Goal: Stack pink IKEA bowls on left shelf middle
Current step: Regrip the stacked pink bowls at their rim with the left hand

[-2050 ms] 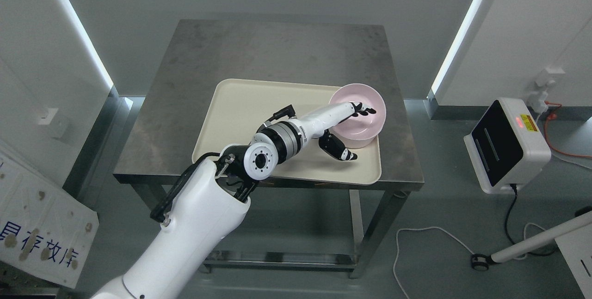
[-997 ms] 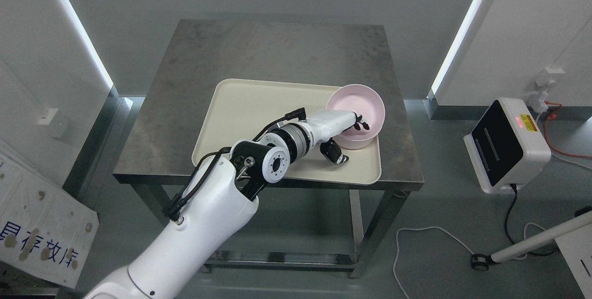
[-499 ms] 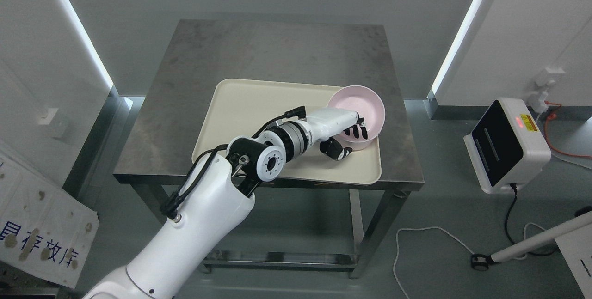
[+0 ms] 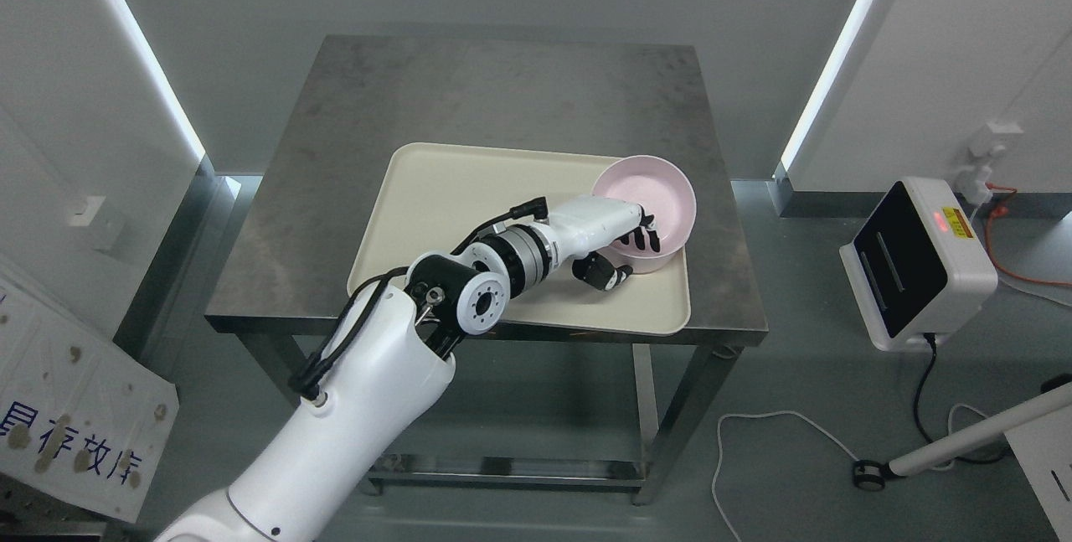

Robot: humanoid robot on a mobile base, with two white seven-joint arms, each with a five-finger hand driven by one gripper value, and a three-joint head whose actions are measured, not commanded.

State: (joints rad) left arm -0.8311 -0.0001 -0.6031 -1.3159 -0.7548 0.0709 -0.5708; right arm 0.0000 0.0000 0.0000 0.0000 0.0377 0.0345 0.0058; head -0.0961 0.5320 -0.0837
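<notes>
A pink bowl point(image 4: 657, 194) stands at the right end of a cream tray point(image 4: 452, 190), its opening facing up. My left hand point(image 4: 626, 255) has come in from the lower left and grips the bowl's near rim. Its dark fingers point(image 4: 645, 236) lie inside the bowl and the thumb point(image 4: 605, 274) presses on the outer wall below. Only this one bowl shows in the head view, and no shelf is visible.
The tray lies on a grey metal table point(image 4: 502, 90) with bare steel behind and to its left. A white device with a black face point(image 4: 917, 261) stands on the floor at the right, with cables beside it. A white printed panel point(image 4: 67, 408) leans at lower left.
My left hand has closed on the bowl's near rim and drawn back slightly to the left. The bowl has barely moved.
</notes>
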